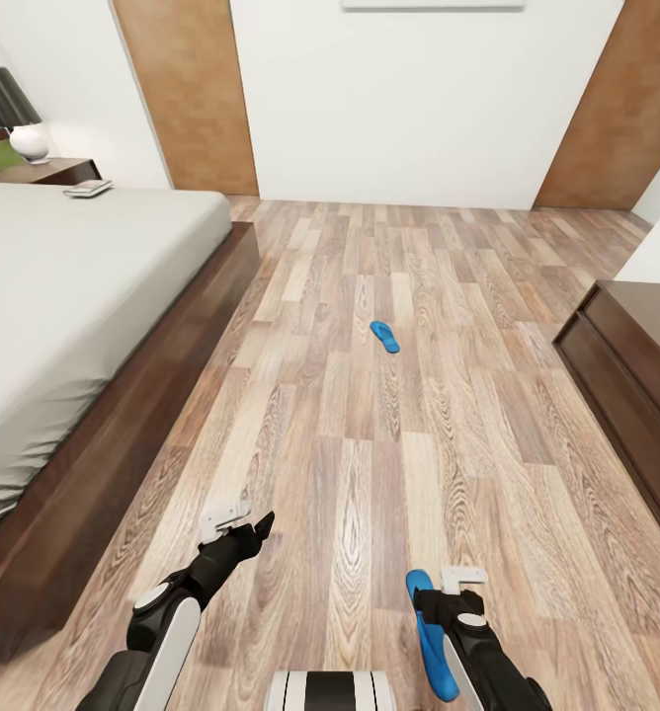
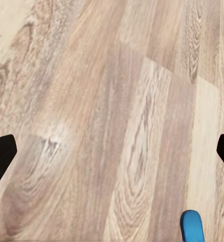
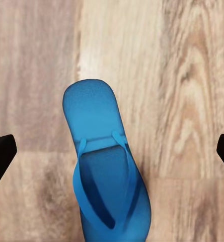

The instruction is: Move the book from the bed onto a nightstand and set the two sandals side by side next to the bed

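While the right gripper (image 1: 447, 583) hangs over the near blue sandal (image 1: 431, 637) at the head view's bottom right, the sandal step seems under way; the far sandal (image 1: 384, 336) lies mid-floor, the book (image 1: 88, 188) beyond the bed (image 1: 63, 286), upper left. Left wrist view: left gripper (image 2: 112, 151) jaws apart over planks. Right wrist view: jaws apart, straddling the flat, strapped sandal (image 3: 104, 166); next, descend and close.

Under both claws the floor (image 1: 389, 434) is light wood plank, grain strongly figured, with a faint sheen; the sandal (image 3: 104, 166) below the right gripper (image 1: 449, 592) looks like smooth matt blue rubber; the mattress (image 1: 63, 296), beyond the left gripper (image 1: 239, 528), is pale matt cloth; the bed frame (image 1: 123, 444) is dark polished wood.
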Available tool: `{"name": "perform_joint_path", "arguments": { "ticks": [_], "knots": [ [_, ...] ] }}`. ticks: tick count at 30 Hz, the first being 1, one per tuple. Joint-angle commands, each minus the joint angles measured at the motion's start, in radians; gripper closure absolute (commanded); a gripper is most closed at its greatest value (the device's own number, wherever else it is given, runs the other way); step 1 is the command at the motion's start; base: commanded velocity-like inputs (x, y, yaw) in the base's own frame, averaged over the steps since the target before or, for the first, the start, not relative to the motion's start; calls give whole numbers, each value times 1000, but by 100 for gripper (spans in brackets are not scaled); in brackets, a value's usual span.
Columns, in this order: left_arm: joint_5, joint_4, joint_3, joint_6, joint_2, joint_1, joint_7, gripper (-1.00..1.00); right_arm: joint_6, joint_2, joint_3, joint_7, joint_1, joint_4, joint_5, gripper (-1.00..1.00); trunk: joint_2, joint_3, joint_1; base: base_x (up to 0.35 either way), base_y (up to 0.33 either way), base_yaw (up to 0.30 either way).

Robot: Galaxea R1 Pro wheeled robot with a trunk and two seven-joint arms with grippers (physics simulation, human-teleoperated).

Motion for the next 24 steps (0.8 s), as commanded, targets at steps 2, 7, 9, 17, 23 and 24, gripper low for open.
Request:
{"name": "perform_joint_path", "arguments": {
  "ticks": [2,7,9,17,23,24],
  "knots": [
    [10,-1,0,5,0,0,4,-100,7,0,0,-3,0,-2,4,-100,-1,-9,1,0,0,0],
    [10,-1,0,5,-1,0,4,-100,7,0,0,-3,0,-1,4,-100,-2,-28,3,0,0,0],
    [10,-1,0,5,-1,0,4,-100,7,0,0,-3,0,-1,4,-100,-2,-36,4,0,0,0],
    [10,-1,-6,5,0,0,4,-100,7,0,0,-3,0,-2,4,-100,-4,-67,7,0,0,0],
    [10,-1,-6,5,0,0,4,-100,7,0,0,-3,0,-2,4,-100,-6,-90,10,0,0,0],
    [10,-1,-6,5,-1,0,4,-100,7,0,0,-3,0,-2,4,-100,-6,-94,11,0,0,0]
  ]
}}
